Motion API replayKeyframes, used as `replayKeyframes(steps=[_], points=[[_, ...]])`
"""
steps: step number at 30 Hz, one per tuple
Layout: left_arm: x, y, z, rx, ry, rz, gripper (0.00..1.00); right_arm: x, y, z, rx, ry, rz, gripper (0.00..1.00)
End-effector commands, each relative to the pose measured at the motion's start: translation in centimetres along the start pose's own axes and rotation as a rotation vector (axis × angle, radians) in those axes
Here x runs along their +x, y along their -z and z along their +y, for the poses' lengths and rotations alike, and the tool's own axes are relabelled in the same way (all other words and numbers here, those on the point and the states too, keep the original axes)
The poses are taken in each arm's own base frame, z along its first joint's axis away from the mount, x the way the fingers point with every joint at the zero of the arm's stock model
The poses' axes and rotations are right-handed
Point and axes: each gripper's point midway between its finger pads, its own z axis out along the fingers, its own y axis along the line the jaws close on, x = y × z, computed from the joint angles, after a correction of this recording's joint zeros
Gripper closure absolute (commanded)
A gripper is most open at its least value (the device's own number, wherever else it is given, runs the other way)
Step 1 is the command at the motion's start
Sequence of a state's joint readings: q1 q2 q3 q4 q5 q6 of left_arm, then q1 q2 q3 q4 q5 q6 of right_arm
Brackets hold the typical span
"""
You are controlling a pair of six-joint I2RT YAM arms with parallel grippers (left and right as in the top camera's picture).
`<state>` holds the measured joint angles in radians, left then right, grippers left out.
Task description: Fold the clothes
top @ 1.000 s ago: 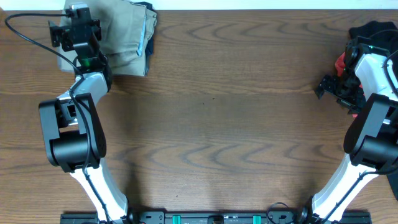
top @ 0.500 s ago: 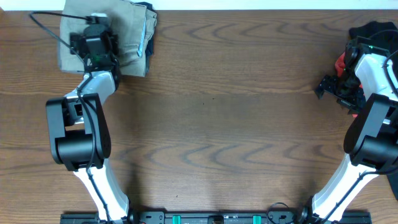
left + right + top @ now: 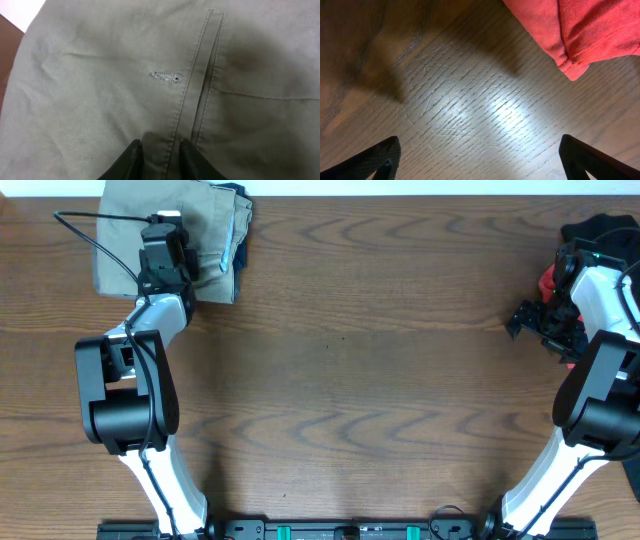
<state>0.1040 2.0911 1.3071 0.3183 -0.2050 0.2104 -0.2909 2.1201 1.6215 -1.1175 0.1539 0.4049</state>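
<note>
Risk comes first from the grip itself: my left tool (image 3: 161, 159) has its jaws drawn close with no cloth gripped between them, right by the stitched pocket seam (image 3: 200, 90) of the khaki trousers (image 3: 130, 230), and I judge that it pinches nothing yet. If I lift from this hold, the thin ridge may slip out, or the single layer may peel away and open the bundle instead of carrying it. The trousers lie bunched at the far left corner of the counter (image 3: 380, 360), close against its far edge, so a pull toward that edge could drag cloth off the counter. A denim layer (image 3: 237, 240) shows along the side of the trousers that faces the counter's middle, apparently beneath them; a deeper bite could catch it and bring both garments along. The left arm's cable (image 3: 95, 218) loops above the trousers and could snag on a wrinkle during a swing. My right tool (image 3: 480, 162) stands spread wide and holds nothing, low over bare wood at the far right end of the counter, just beside a red garment (image 3: 580, 35) and near a black garment (image 3: 600, 228); a careless reach from there could hook either one. I see nothing on the counter's middle that would block spreading the trousers there.
</note>
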Motion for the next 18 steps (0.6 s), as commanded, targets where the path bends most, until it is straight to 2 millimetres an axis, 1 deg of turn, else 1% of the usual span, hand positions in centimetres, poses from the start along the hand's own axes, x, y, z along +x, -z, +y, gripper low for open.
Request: replayKeyframes(steps=[1,4,6,8,12,14,16,18], points=[[-0.2,-0.3,0.2,0.007,0.031,-0.002,0.74,-0.5,0.3,-0.2,0.005,-0.004,-0.016,0.01],[-0.2,-0.3,0.2,0.006,0.031,-0.003,0.74,-0.5,0.3,-0.2,0.004,-0.004,-0.016,0.01],[-0.8,-0.1,0.4,0.0,0.034,-0.019,0.74,-0.5,0.3,-0.2,0.004,-0.004,-0.016,0.01],[-2.0,0.5,0.8,-0.004,0.042,-0.048,0.75,-0.5,0.3,-0.2,0.004,-0.004,-0.016,0.01],[-6.1,2.9,1.6,-0.006,0.075,-0.146,0.72,-0.5,0.3,-0.2,0.004,-0.004,-0.016,0.01],[-7.6,4.0,1.9,-0.006,0.087,-0.181,0.72,-0.5,0.3,-0.2,0.004,-0.004,-0.016,0.01],[-8.3,4.6,2.0,-0.007,0.089,-0.196,0.72,-0.5,0.3,-0.2,0.004,-0.004,-0.016,0.01],[-8.2,4.5,2.3,-0.012,0.09,-0.192,0.69,-0.5,0.3,-0.2,0.005,-0.004,-0.016,0.01]])
